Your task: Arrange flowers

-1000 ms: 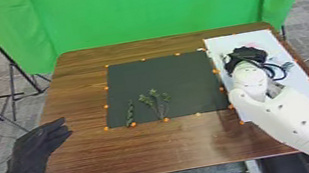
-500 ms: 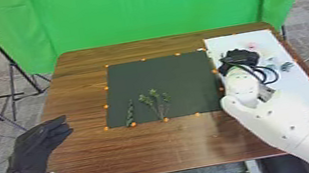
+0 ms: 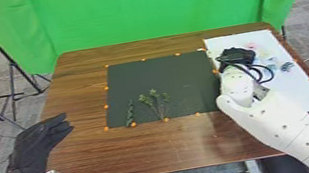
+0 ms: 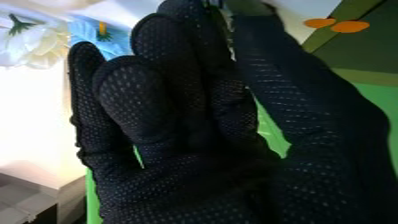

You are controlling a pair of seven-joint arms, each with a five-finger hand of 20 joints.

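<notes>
As the right hand sits at the white sheet's mat-side edge, white flower and blue flower near it, green piece at its tip, how closed, gripping or not, I can't tell.

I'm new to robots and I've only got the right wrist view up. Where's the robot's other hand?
Observer: In the head view, the left hand is at the table's left edge, fingers pointing inward.
Operator: Is anything lying on that dark green thing whose corner I see?
Observer: Yes, leafy sprigs lie near the near edge of the dark mat.
Operator: And where over the table is the hand I'm looking at?
Observer: The right hand is over the far part of the white sheet.
</notes>
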